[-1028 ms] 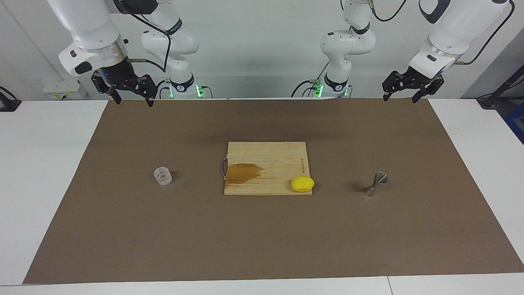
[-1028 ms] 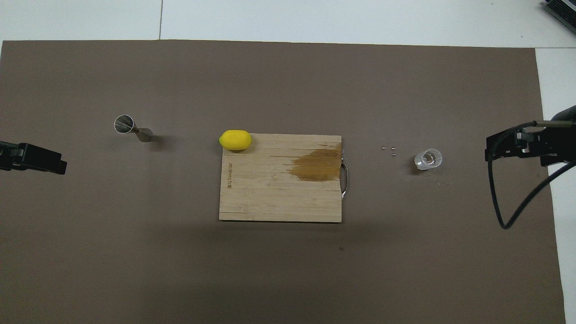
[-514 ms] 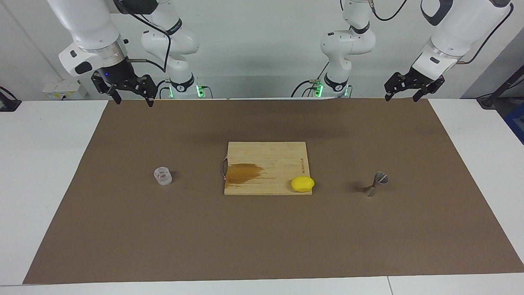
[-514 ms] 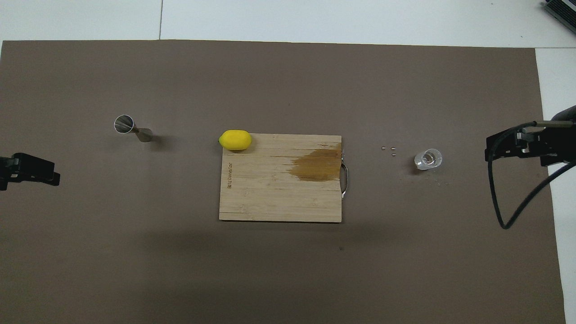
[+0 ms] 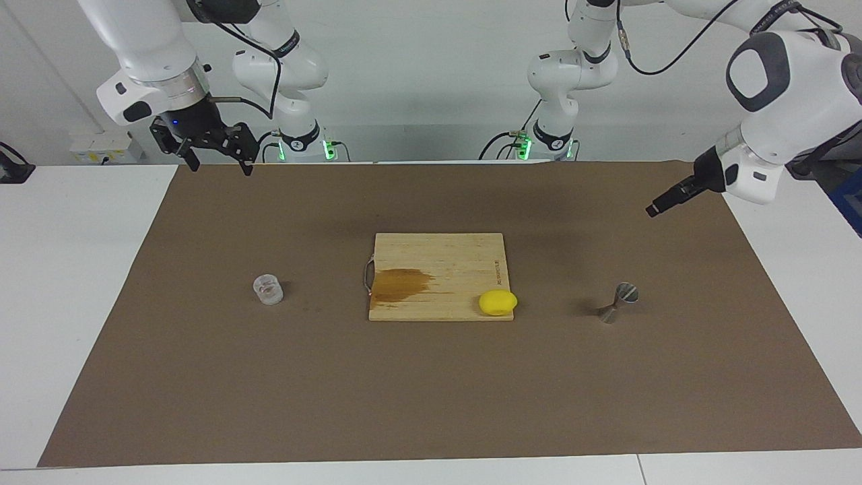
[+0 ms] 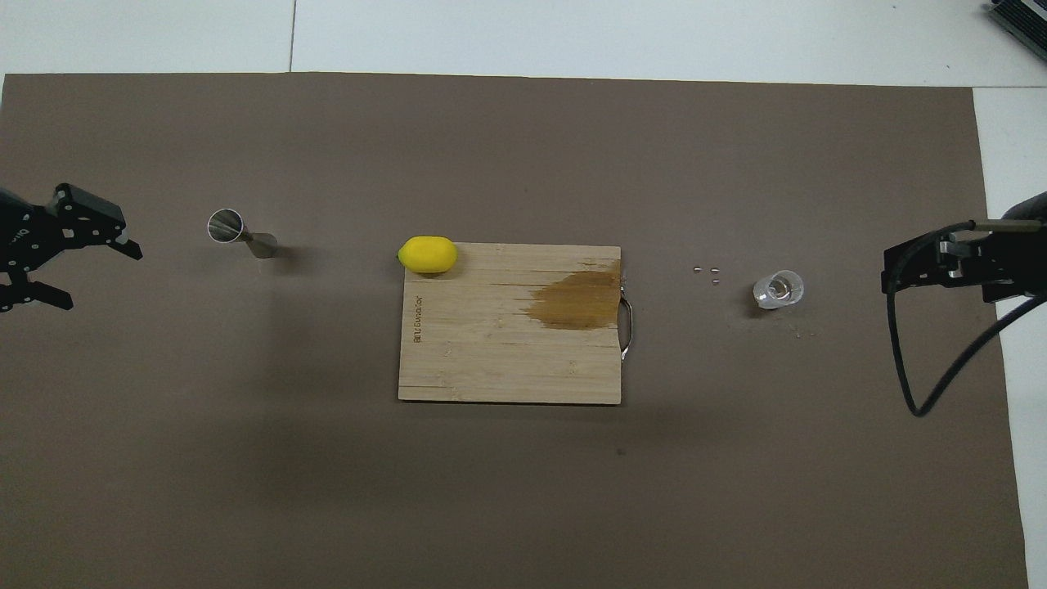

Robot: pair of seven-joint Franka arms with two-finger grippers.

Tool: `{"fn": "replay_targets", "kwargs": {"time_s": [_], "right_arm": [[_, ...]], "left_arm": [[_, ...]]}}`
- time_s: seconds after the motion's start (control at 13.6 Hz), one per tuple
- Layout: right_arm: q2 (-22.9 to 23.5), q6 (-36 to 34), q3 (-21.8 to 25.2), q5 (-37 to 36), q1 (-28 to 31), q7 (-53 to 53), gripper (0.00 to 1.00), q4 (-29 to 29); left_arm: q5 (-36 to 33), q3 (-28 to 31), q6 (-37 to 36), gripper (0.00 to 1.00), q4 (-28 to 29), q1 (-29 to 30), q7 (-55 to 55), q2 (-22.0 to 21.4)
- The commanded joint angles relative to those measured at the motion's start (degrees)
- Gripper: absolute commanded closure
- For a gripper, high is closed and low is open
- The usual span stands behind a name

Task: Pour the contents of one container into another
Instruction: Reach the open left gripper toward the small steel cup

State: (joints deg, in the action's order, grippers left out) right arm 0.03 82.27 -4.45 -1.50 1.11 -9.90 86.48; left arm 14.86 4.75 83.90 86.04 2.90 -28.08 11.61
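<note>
Glass cup (image 5: pixel 267 289) and metal jigger (image 5: pixel 617 303) stand upright at either end of the board (image 5: pixel 438 269). Left gripper (image 6: pixel 98 274), empty, fingers spread, hangs near the jigger; right gripper (image 5: pixel 219 162), likewise spread and empty, waits above the mat's edge (image 5: pixel 202 202).

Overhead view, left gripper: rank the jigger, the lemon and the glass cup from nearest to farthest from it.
From the left gripper:
1. jigger, at the left arm's end.
2. lemon, on the cutting board's corner.
3. glass cup, at the right arm's end.
</note>
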Motion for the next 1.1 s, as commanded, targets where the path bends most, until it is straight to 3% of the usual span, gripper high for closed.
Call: {"fn": "replay_targets", "kwargs": {"time_s": [0.0,0.22,0.59,0.88,1.03], "right_arm": [[-1.26,0.35,-0.21,1.50,0.82,1.72,0.00,1.50],[-1.26,0.35,-0.21,1.50,0.82,1.72,0.00,1.50],[-1.26,0.35,-0.21,1.50,0.82,1.72,0.00,1.50],[-1.26,0.35,-0.21,1.50,0.82,1.72,0.00,1.50],[-1.26,0.35,-0.21,1.50,0.82,1.72,0.00,1.50]], "left_arm": [[9.10,1.22,3.36,0.02,0.51,2.81,-14.24,0.70],[21.74,1.31,13.71,0.02,12.52,7.46,-26.39,-3.33],[40.37,1.40,30.87,0.02,30.73,8.61,-40.46,-10.19],[54.97,1.31,37.90,0.02,39.71,10.29,-43.29,-10.55],[58.51,1.22,40.72,0.02,40.95,9.33,-43.29,-10.29]]}}
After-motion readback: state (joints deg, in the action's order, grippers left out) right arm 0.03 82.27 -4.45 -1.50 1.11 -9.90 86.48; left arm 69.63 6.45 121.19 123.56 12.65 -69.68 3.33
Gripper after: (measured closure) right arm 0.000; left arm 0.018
